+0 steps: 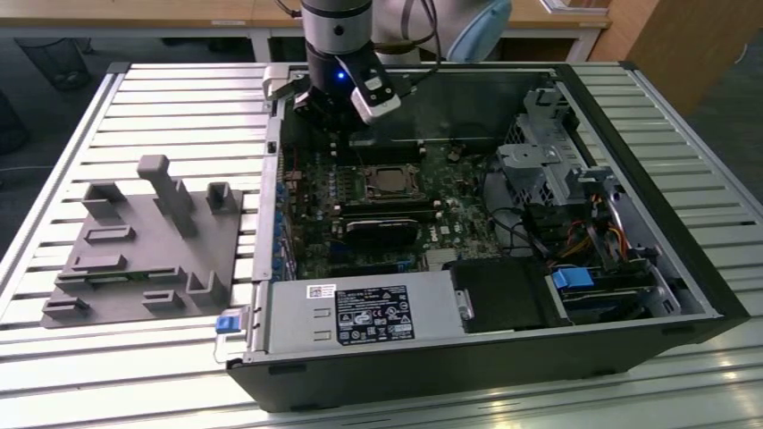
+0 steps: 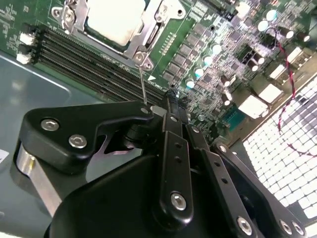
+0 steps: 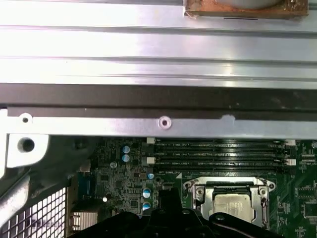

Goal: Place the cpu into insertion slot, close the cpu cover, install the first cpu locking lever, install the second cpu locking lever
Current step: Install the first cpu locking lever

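**Trouble spots and tally**

Poised low over the far-left part of the motherboard [image 1: 313, 206], inside the open computer case [image 1: 477, 366]: the gripper [image 1: 324, 123], fingers [image 2: 168, 134] looking drawn together into one narrow tip, with nothing visibly pinched between them.

Lying flat in the insertion slot [image 3: 205, 203], about mid-board: the cpu [image 2: 115, 20], framed by the cpu cover [image 2: 146, 35], apparently folded down over it.

Rising from the socket corner toward the fingertip: a thin locking lever [image 2: 142, 82], upright and, by the look of it, not yet hooked down, with its free end just beside the gripper.

Likely ways to go wrong from here:
- Slipping off the lever, since a narrow tip on a thin springy rod gives little purchase.
- Letting the rod spring back up, from releasing before the catch is reached.
- Missing the retaining hook, from pushing straight down with no sideways sweep, and so leaving the cover unclamped.
- Scraping the capacitors or the memory slots [image 3: 218, 152] close beside the socket, from drifting off line.
- Loading the chip unevenly, should the cover sit askew. Hard to judge from these views.

Counted:
- one cpu
- one cpu cover
- one insertion slot
- one lever clearly seen, a second hard to tell apart from the frame
- four memory slots on one side of the socket, with more on the other
- one gripper
- one grey fixture tray [image 1: 143, 241], well apart from the case, on the slatted counter [image 1: 167, 107] at the exterior view's left
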Robot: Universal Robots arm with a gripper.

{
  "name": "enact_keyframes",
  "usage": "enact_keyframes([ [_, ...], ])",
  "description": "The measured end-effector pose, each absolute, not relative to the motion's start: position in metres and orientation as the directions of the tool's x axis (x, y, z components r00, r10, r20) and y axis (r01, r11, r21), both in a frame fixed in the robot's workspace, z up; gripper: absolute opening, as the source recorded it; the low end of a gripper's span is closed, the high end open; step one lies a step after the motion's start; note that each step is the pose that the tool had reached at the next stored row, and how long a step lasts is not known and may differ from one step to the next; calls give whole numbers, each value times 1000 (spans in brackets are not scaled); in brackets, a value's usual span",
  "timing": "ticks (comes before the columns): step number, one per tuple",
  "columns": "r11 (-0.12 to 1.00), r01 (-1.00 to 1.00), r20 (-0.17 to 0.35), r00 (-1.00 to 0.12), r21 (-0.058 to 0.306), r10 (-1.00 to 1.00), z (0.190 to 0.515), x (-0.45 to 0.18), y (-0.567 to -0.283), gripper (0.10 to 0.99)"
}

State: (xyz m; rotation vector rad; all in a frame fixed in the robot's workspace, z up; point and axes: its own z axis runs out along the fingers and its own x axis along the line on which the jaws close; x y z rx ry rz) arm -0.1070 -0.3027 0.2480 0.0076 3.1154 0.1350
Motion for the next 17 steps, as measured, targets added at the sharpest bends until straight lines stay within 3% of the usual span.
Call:
enact_keyframes([
  [17,996,4,-24,-1000,89,6,249,-97,-298,106],
])
